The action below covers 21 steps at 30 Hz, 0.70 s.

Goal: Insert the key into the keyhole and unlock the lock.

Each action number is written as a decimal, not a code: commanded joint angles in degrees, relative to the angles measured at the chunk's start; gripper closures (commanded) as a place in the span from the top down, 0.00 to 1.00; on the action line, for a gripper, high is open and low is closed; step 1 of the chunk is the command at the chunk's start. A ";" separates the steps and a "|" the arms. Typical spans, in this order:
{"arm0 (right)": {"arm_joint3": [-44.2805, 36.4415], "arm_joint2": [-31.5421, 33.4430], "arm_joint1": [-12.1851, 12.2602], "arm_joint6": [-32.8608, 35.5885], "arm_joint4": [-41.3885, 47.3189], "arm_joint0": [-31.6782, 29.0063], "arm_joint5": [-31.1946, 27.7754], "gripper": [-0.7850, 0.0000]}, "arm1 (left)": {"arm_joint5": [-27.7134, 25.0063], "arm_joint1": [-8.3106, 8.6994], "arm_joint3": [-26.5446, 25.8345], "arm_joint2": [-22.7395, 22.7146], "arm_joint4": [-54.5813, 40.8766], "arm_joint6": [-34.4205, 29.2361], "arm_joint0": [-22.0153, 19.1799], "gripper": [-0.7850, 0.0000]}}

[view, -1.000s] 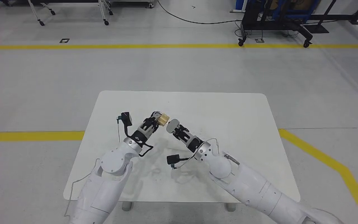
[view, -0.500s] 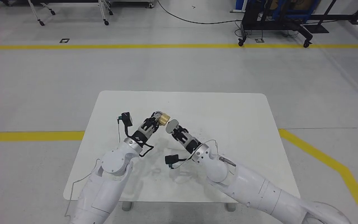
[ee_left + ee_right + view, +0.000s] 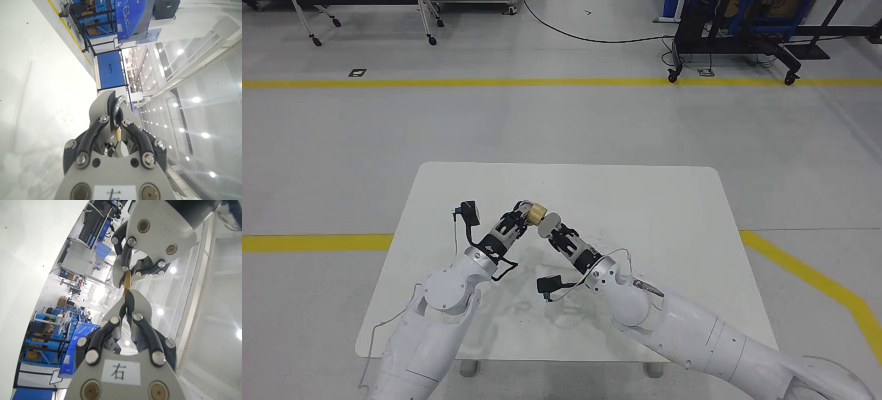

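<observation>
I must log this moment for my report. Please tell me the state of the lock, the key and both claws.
lock: gripped in mid-air; locked or unlocked, cannot tell.
key: gripped, tip meeting the lock's end; depth unclear.
left claw: shut on the lock.
right claw: shut on the key.

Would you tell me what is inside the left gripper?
The lock: its silver shackle and a strip of brass body show inside the left gripper. Its fingers cover the rest, but not the keyhole end.
</observation>
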 commanded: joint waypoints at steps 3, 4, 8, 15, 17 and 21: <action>-0.08 0.57 0.08 -0.53 0.00 -0.48 0.49 0.11 | -0.02 -0.03 0.04 -0.06 0.00 -0.02 0.04 0.00; -0.05 0.74 0.08 -0.68 0.00 -0.59 0.60 0.15 | 0.02 -0.04 0.02 -0.06 0.01 -0.01 0.04 0.00; -0.07 1.34 0.04 -1.31 0.00 -1.01 1.09 0.21 | 0.01 -0.07 0.01 -0.15 0.11 0.03 0.06 0.00; 0.15 2.24 -0.06 -2.15 0.00 -1.55 1.82 0.20 | 0.10 -0.13 0.10 -0.24 0.05 -0.13 0.05 0.00; 0.18 2.52 -0.09 -2.45 0.00 -1.76 2.17 0.22 | 0.18 -0.15 0.07 -0.26 0.04 -0.12 0.04 0.00; 0.33 3.16 -0.16 -3.34 0.00 -2.17 2.75 0.21 | 0.21 -0.19 0.08 -0.30 0.07 -0.16 0.03 0.00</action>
